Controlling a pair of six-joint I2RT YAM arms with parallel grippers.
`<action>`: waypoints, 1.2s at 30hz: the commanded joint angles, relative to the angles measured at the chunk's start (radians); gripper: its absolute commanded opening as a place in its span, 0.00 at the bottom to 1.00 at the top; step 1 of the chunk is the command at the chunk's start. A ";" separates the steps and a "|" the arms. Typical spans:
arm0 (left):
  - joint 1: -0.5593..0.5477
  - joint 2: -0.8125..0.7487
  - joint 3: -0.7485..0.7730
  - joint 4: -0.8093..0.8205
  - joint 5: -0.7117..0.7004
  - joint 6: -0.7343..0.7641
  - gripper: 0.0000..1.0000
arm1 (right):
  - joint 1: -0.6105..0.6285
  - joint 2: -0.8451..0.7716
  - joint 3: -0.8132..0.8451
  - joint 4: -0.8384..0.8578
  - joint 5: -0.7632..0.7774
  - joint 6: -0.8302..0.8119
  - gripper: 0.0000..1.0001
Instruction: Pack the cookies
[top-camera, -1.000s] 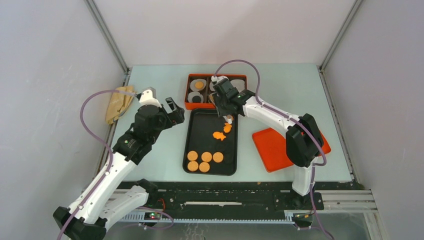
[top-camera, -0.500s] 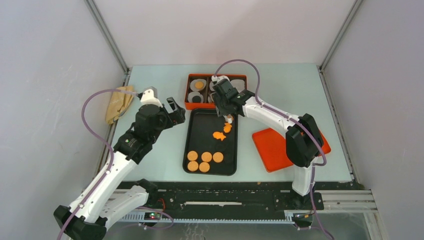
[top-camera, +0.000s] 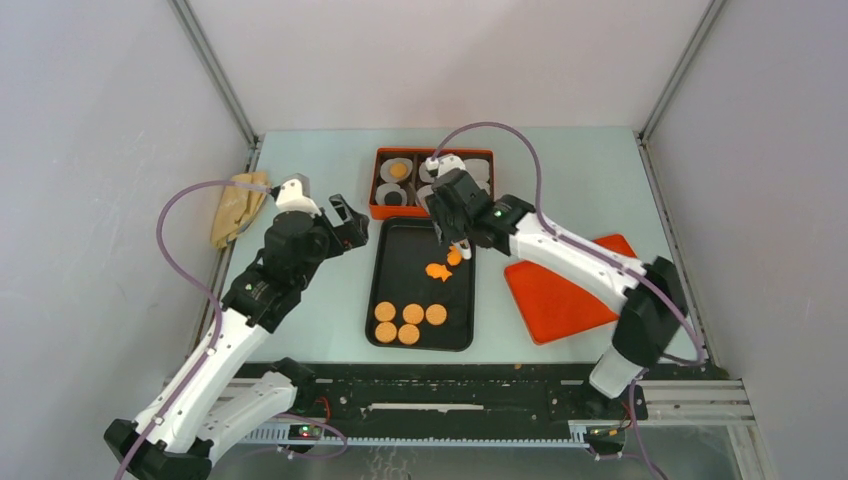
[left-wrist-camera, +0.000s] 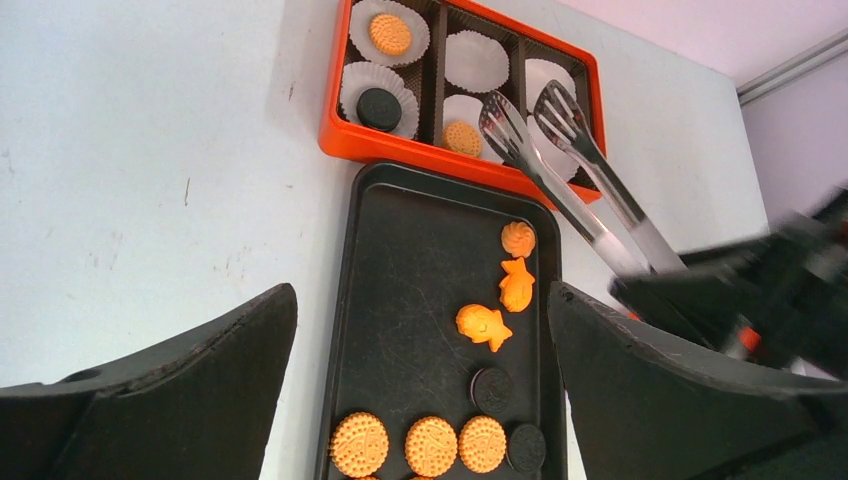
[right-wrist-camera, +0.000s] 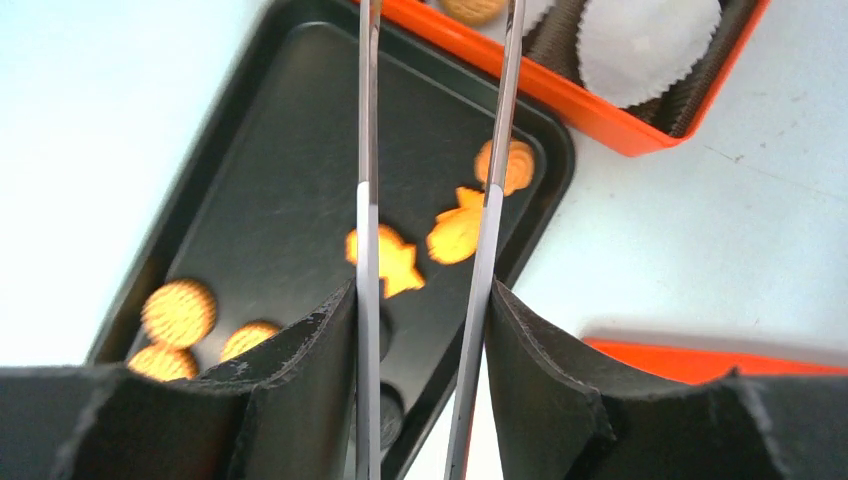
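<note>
The cookies lie on a black tray (top-camera: 385, 250): round orange ones (top-camera: 410, 318) at its near end, shown in the left wrist view (left-wrist-camera: 432, 445) beside two dark ones (left-wrist-camera: 490, 388), and fish-shaped orange ones (left-wrist-camera: 483, 325) further up. My right gripper (top-camera: 452, 215) is shut on metal tongs (left-wrist-camera: 570, 190), its fingers pressing both arms (right-wrist-camera: 425, 295). The tongs' tips are apart and empty over the orange box (left-wrist-camera: 335, 110). The box's paper cups hold an orange cookie (left-wrist-camera: 389, 34), a dark one (left-wrist-camera: 378, 107) and another orange one (left-wrist-camera: 462, 138). My left gripper (top-camera: 345, 225) is open above the tray's far left corner (left-wrist-camera: 422, 300).
An orange lid (top-camera: 560, 290) lies flat to the right of the tray, partly under the right arm. A tan cloth bag (top-camera: 235, 207) sits at the table's left edge. Grey walls close in the table on three sides.
The right arm's elbow has swung out to the right, uncovering more of the orange lid, and its gripper has shifted slightly nearer with the tongs. The left arm has barely moved.
</note>
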 joint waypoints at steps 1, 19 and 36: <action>0.001 -0.010 0.015 0.017 -0.005 0.017 1.00 | 0.132 -0.182 -0.036 -0.041 0.040 0.028 0.54; 0.001 -0.029 0.022 0.006 0.032 -0.010 1.00 | 0.480 -0.347 -0.375 -0.181 0.047 0.340 0.50; 0.001 -0.047 -0.009 0.002 0.047 -0.035 1.00 | 0.639 -0.436 -0.375 -0.398 0.057 0.384 0.49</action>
